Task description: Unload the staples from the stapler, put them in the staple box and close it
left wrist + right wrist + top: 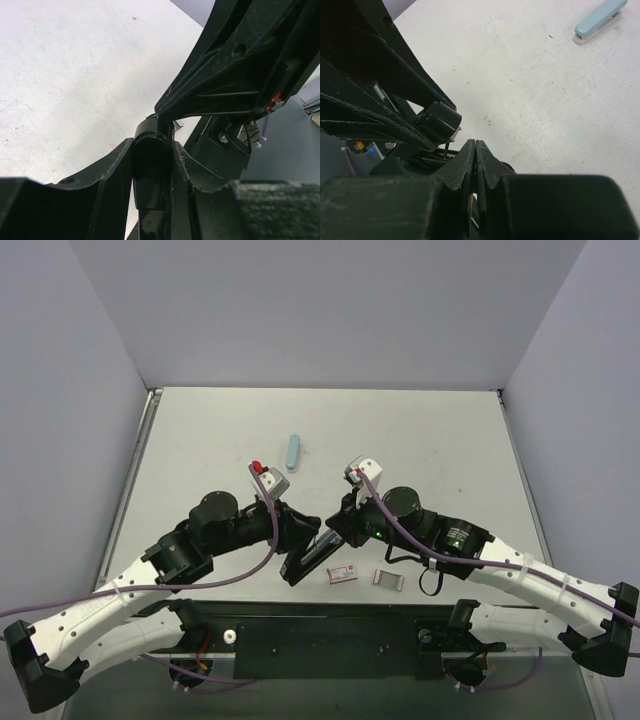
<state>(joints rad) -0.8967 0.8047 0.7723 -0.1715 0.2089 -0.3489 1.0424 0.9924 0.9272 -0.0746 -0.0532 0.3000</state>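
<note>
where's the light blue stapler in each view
top external: the light blue stapler lies on the table, just above and left of the picture's centre.
left wrist: not in view.
right wrist: top right corner, lying flat.
shared landmark: the black stapler, lower centre in the top view and close before each wrist camera.
</note>
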